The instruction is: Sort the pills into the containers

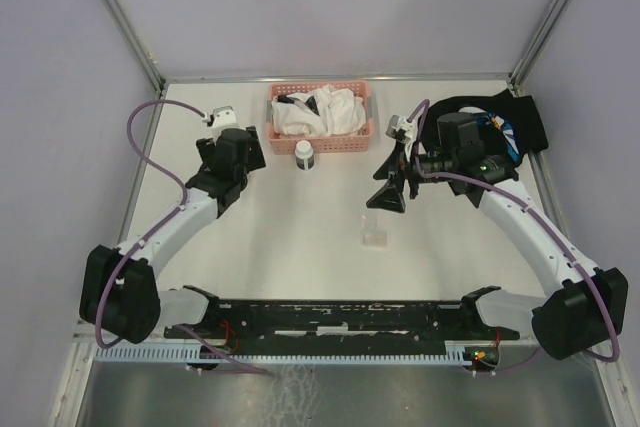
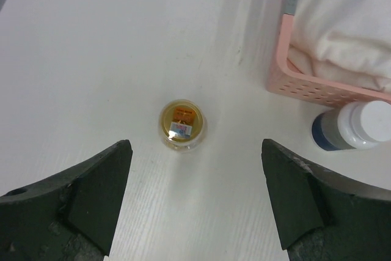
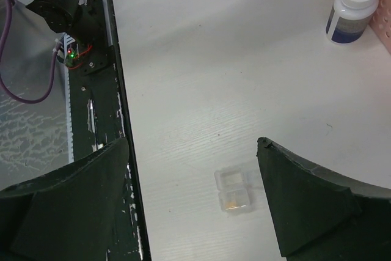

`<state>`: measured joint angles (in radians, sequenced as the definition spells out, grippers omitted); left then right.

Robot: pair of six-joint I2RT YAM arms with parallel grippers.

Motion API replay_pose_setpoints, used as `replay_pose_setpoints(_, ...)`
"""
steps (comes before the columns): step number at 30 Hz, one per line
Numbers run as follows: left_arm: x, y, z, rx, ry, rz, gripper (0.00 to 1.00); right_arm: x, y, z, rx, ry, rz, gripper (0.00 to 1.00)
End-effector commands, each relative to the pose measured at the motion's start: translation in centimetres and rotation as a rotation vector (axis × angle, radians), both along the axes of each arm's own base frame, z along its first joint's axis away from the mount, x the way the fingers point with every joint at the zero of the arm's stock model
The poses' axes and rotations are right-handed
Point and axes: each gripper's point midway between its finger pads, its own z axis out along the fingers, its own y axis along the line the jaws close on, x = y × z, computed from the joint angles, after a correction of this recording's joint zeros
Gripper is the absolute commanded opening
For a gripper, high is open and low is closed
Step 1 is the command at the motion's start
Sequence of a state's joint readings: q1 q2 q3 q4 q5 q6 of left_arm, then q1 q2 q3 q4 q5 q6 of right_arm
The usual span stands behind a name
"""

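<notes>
White tabletop (image 1: 300, 267) fills the top view, with pale lilac walls around it. My left arm (image 1: 170, 227) reaches toward the pink basket (image 1: 318, 144). My right arm (image 1: 530, 227) bends inward, and the clear container (image 1: 374, 234) lies on bare table near its tip. At the left wrist, my left claw (image 2: 195, 146) hangs wide and empty above a small amber jar (image 2: 182, 126). At the right wrist, my right claw (image 3: 192, 143) gapes wide, holding nothing. The container shows on the table below it, one cell perhaps holding something yellowish.

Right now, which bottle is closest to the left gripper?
The small yellowish jar, centred ahead of the left gripper; the white-capped bottle stands off beside the pink basket.
</notes>
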<state>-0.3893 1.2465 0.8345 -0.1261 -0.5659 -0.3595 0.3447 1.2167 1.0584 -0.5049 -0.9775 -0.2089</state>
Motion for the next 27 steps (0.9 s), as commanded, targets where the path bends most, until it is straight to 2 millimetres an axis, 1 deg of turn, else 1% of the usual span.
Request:
replay_pose_setpoints(1,1.7,1.3,0.1,0.029,0.042,0.010,0.93,0.7,0.2,2.2,0.022,-0.062,-0.007,0.93)
replay_pose_setpoints(4,2.8,2.0,-1.4,-0.021,0.067,0.013,0.91,0.7,0.2,2.2,0.022,-0.054,-0.009,0.93)
replay_pose_setpoints(6,3.6,2.1,-2.5,-0.051,0.089,0.018,0.85,0.7,0.2,2.1,0.022,-0.050,-0.010,0.93)
replay_pose_setpoints(8,4.1,2.2,-3.9,-0.060,0.124,0.026,0.83,0.7,0.2,2.1,0.023,-0.048,-0.009,0.93)
replay_pose_setpoints(10,4.4,2.1,-5.1,-0.072,0.154,0.021,0.78,0.8,0.2,1.9,0.024,-0.046,-0.011,0.93)
replay_pose_setpoints(12,4.6,1.8,-5.8,-0.079,0.172,0.009,0.72,0.8,0.2,1.8,0.024,-0.040,-0.011,0.93)
replay_pose_setpoints(13,4.5,1.8,-6.1,-0.081,0.178,0.006,0.71,0.8,0.2,1.7,0.024,-0.035,-0.010,0.93)
replay_pose_setpoints(17,4.5,1.8,-5.9,-0.083,0.172,0.004,0.68,0.8,0.4,1.5,0.029,-0.019,-0.003,0.93)
replay_pose_setpoints(24,4.4,2.3,-4.6,-0.072,0.143,0.029,0.68,0.8,0.5,1.1,0.029,0.003,0.004,0.93)
replay_pose_setpoints(25,4.4,2.4,-4.4,-0.070,0.139,0.031,0.67,0.8,0.5,1.1,0.031,0.003,0.006,0.94)
replay_pose_setpoints(27,4.4,2.3,-4.3,-0.076,0.136,0.032,0.59,0.8,0.5,1.0,0.031,0.004,0.006,0.93)
